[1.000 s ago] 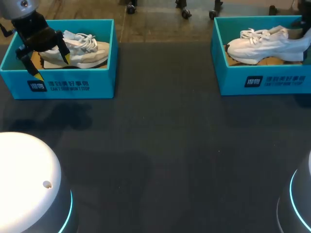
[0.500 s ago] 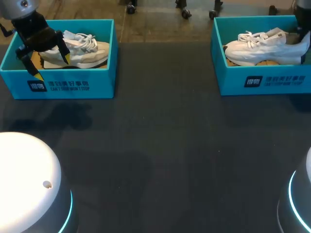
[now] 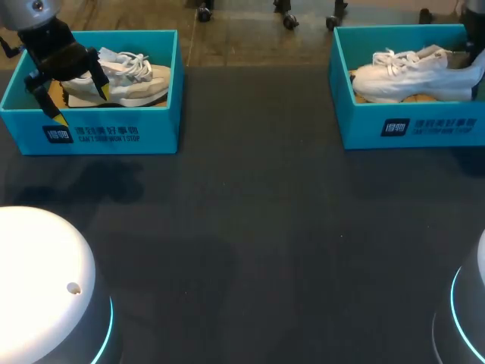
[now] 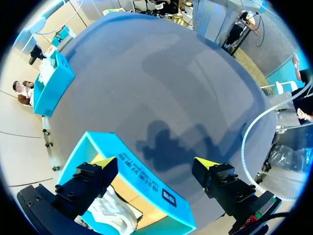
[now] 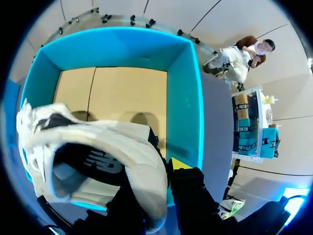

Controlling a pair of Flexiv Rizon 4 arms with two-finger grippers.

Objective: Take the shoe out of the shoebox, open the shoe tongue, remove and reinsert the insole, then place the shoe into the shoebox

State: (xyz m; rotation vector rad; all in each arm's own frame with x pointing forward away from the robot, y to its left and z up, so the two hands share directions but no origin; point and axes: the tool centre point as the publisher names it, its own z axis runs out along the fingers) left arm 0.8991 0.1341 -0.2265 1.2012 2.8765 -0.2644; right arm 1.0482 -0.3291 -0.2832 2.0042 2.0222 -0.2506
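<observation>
Above the dark table, left tool gapes empty; right tool pinches the shoe.

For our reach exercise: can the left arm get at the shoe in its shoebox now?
Probably yes: the open left gripper hangs over the shoebox front wall, with the shoe uncovered beside it.

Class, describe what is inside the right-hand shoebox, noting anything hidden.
A white shoe is in the right shoebox, above its tan floor. The floor beneath the shoe is covered.
</observation>
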